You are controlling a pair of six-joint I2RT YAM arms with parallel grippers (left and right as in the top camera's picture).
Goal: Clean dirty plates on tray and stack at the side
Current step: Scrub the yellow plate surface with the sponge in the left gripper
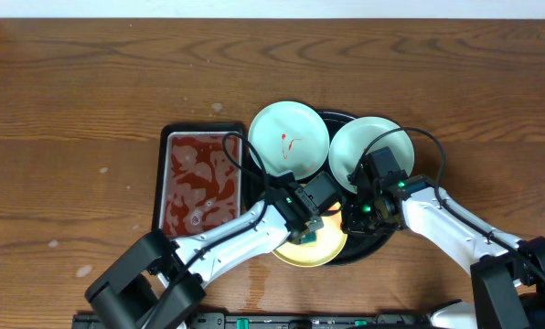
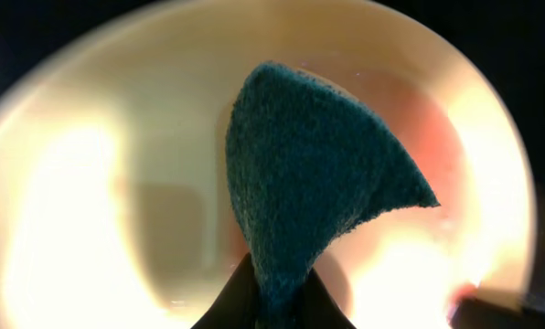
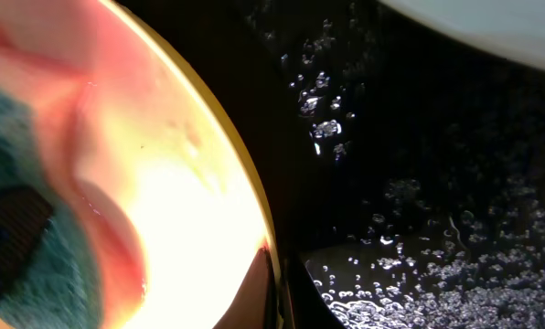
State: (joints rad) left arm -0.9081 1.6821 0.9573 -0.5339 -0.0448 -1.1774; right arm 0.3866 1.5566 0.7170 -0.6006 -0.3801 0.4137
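A teal sponge (image 2: 318, 192) is clamped in the left pincer (image 2: 272, 306) and pressed onto the yellow plate (image 2: 99, 183), at the tray's (image 1: 346, 117) near edge. That plate's rim is gripped by the right pincer (image 3: 274, 288), and pink smearing is seen there. Two mint plates (image 1: 364, 144) are seen at the far side; the one nearer the sauce tray (image 1: 199, 183) is streaked red. All is carried on the wood surface (image 1: 90, 91).
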